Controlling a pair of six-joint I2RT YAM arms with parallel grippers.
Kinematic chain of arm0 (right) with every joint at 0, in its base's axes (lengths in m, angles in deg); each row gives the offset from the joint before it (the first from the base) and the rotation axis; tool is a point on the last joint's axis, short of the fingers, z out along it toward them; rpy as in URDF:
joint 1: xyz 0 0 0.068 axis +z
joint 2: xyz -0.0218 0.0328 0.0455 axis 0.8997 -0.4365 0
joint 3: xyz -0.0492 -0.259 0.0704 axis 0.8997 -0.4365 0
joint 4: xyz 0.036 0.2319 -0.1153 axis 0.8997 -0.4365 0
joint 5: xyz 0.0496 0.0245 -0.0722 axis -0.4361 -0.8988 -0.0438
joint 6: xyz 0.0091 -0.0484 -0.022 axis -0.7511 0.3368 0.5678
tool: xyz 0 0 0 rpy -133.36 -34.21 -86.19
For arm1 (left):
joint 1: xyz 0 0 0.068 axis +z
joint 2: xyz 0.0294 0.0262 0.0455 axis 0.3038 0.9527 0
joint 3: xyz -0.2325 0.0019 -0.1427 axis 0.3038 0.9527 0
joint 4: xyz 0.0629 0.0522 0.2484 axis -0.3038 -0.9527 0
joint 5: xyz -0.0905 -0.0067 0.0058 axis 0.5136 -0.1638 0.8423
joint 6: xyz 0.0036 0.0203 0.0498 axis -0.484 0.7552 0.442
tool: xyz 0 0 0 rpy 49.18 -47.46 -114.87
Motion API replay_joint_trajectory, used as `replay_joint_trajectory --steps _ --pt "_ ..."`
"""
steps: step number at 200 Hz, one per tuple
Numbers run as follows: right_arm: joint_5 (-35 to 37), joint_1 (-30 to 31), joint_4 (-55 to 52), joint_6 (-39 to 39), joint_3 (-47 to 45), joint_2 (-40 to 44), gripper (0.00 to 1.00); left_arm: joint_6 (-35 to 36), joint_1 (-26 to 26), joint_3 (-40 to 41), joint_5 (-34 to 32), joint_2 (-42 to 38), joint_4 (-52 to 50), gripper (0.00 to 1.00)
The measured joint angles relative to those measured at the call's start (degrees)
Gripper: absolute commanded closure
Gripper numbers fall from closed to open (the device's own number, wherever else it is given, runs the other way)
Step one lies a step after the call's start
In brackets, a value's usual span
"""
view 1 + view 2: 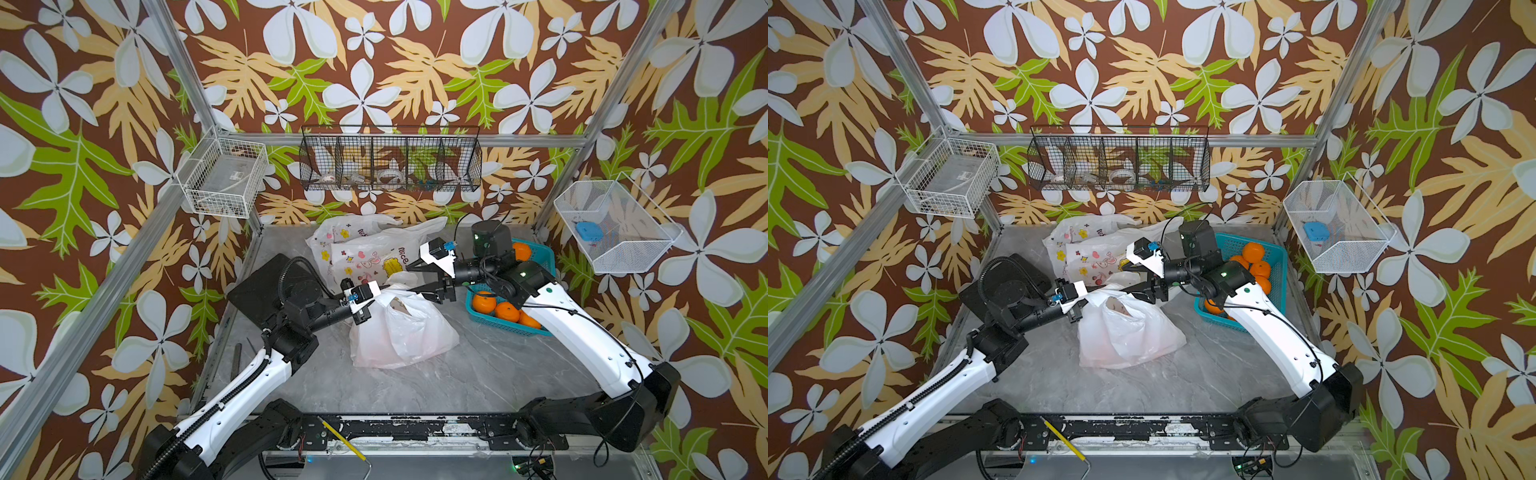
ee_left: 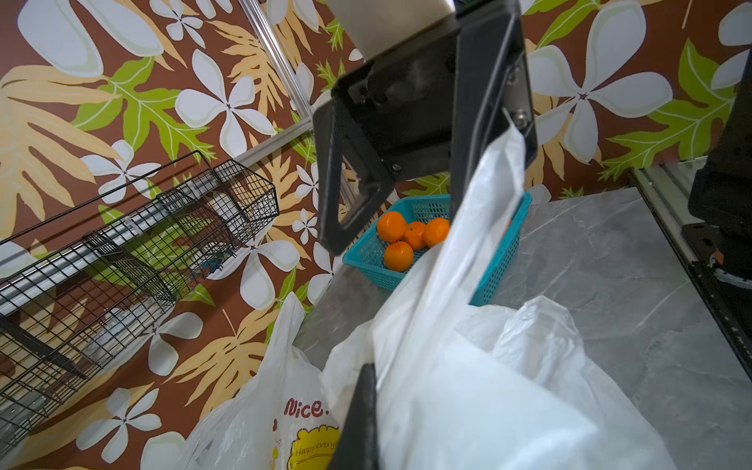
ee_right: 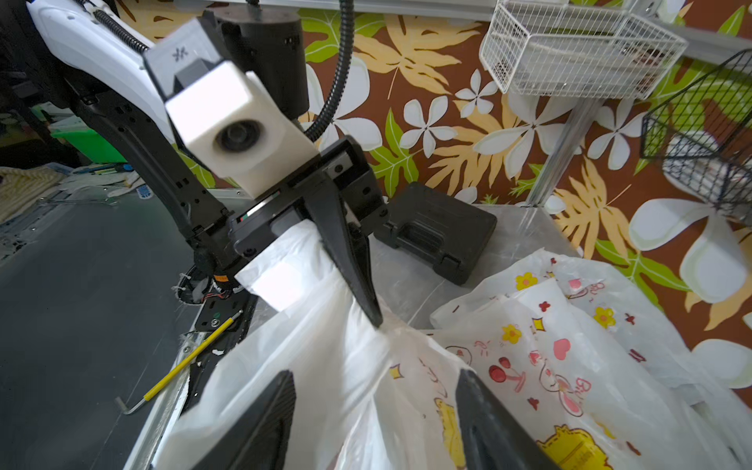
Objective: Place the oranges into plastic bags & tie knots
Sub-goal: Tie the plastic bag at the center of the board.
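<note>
A white plastic bag point(image 1: 401, 336) stands mid-table, and its contents do not show clearly. My left gripper point(image 1: 384, 289) is shut on its handle strip point(image 3: 325, 285), with the neck gathered into a twist at the fingertips point(image 3: 372, 313). No knots are in view. My right gripper point(image 3: 374, 407) is open, its fingers point(image 3: 260, 419) either side of the bag film without pinching it. Two printed plastic bags point(image 1: 365, 249) lie behind. Several oranges point(image 1: 505, 311) sit in the teal basket point(image 1: 1273, 253), also seen in the left wrist view point(image 2: 398, 254).
A black case point(image 1: 266, 286) lies at the table's left edge. White wire baskets point(image 1: 224, 176) point(image 1: 615, 224) and a black one point(image 1: 390, 162) hang on the walls. A yellow-handled tool point(image 1: 340, 440) rests on the front rail.
</note>
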Motion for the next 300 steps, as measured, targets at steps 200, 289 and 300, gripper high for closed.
replay_joint_trajectory --steps 200,289,300 --pt "4.8 4.7 0.6 -4.5 -3.3 -5.6 0.86 6.2 -2.3 -1.3 1.2 0.9 -3.1 1.0" --pt "17.2 4.7 -0.6 -1.0 -1.6 -0.2 0.68 0.3 -2.4 -1.6 -3.1 -0.7 -5.6 1.0" --pt "17.4 4.7 -0.3 -0.5 -1.8 0.0 0.65 0.0 -2.4 -1.6 -3.4 -0.8 -5.6 1.0"
